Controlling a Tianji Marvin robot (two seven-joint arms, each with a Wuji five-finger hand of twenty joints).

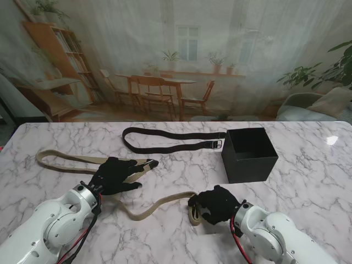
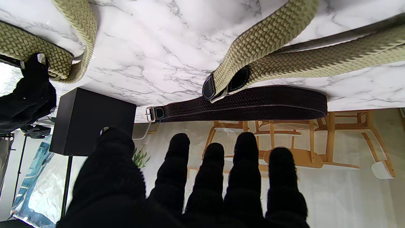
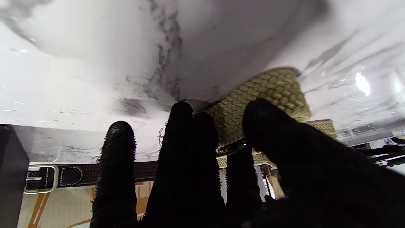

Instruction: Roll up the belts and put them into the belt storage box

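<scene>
The tan woven belt [image 1: 144, 210] lies across the near side of the table. My right hand [image 1: 215, 204], at about five o'clock in the stand's view, has its fingers [image 3: 180, 139] curled on the belt's near end, where the first turn of a roll seems begun. My left hand [image 1: 116, 175], at eight o'clock, hovers over the belt's doubled stretch, fingers apart, holding nothing. I judge rolling is just starting; next, the right hand must wind the end tightly while the left feeds slack. The black belt [image 1: 165, 139] waits at twelve o'clock, the open black storage box [image 1: 248, 154] between three and four. The white marble table [image 1: 308, 187] fronts a printed dining-room backdrop [image 1: 176, 60].
</scene>
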